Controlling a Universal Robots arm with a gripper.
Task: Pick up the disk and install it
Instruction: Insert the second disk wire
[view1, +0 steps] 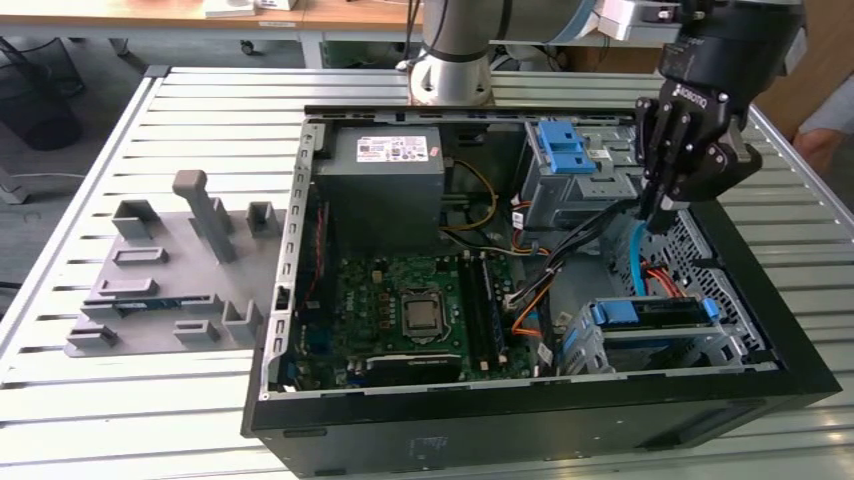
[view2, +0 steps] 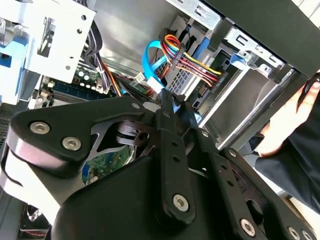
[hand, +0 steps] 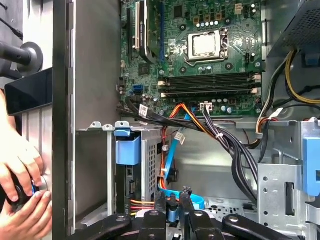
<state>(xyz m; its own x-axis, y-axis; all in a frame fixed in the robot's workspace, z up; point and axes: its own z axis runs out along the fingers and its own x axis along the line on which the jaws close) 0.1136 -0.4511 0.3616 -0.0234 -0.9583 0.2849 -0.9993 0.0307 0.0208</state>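
One black pincer (view1: 663, 205) is pinching shut on a blue flat cable (view1: 633, 262); below it the blue-bracketed silver disk (view1: 654, 313) is sitting in its cage, so you're easing gently.

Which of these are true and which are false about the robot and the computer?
1. The open case sits on a slatted table. True.
2. The gripper rests on the table. False: it hangs above the case, on the exterior view's right.
3. A person's hands are just outside the case wall. True.
4. A big fan covers the processor socket. False: the socket is bare.
5. The disk lies on the table. False: it sits in a bay inside the case.
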